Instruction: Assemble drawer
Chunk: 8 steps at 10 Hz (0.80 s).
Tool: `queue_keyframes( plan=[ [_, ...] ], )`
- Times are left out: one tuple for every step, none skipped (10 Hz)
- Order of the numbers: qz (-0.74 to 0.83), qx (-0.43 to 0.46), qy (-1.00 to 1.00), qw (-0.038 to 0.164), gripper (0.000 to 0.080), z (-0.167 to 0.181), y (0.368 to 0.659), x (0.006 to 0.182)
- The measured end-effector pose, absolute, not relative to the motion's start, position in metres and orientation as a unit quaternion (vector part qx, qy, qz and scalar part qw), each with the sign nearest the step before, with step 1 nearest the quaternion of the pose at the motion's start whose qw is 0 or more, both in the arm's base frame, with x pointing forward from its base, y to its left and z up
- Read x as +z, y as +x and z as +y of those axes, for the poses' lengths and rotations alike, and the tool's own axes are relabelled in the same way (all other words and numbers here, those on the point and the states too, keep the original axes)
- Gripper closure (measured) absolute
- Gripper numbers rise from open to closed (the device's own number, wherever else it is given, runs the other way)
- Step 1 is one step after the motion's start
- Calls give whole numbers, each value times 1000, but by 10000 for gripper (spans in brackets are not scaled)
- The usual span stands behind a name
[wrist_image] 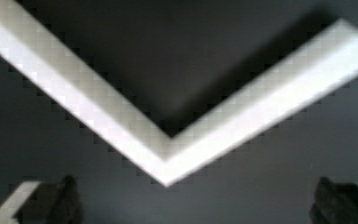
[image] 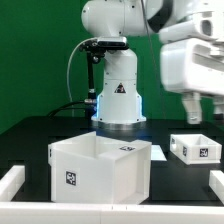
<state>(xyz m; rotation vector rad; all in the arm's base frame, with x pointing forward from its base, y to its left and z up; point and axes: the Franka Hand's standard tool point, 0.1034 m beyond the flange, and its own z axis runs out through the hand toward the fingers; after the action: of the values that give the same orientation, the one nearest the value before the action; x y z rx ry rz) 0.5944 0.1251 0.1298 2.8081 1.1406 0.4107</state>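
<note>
The drawer (image: 196, 149) is a small white shallow open-top box with a black-and-white tag on its side. It rests on the black table at the exterior view's right. My gripper (image: 201, 110) hangs in the air nearer the camera than it, not touching it. In the wrist view my gripper (wrist_image: 197, 200) is open wide and empty, with the two dark fingers (wrist_image: 43, 200) far apart. The drawer does not show in the wrist view.
A large tall white box (image: 100, 166) with a tag stands at the front centre, before the arm's base (image: 118, 100). White rails (image: 12, 184) edge the table. In the wrist view a white V-shaped rail corner (wrist_image: 158, 150) lies below my gripper.
</note>
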Motion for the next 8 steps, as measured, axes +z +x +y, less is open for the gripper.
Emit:
queue_keyframes(
  plan=[
    [342, 136, 929, 38, 150, 142, 600, 124],
    [325, 132, 936, 37, 150, 162, 605, 117],
    [318, 127, 939, 36, 150, 192, 619, 121],
    [327, 138, 934, 35, 150, 201, 626, 125],
    [325, 135, 935, 35, 150, 197, 625, 122],
    [325, 135, 935, 35, 150, 198, 625, 122],
    [352, 113, 928, 45, 150, 191, 627, 119],
    [372, 89, 922, 59, 150, 180, 653, 118]
  ],
)
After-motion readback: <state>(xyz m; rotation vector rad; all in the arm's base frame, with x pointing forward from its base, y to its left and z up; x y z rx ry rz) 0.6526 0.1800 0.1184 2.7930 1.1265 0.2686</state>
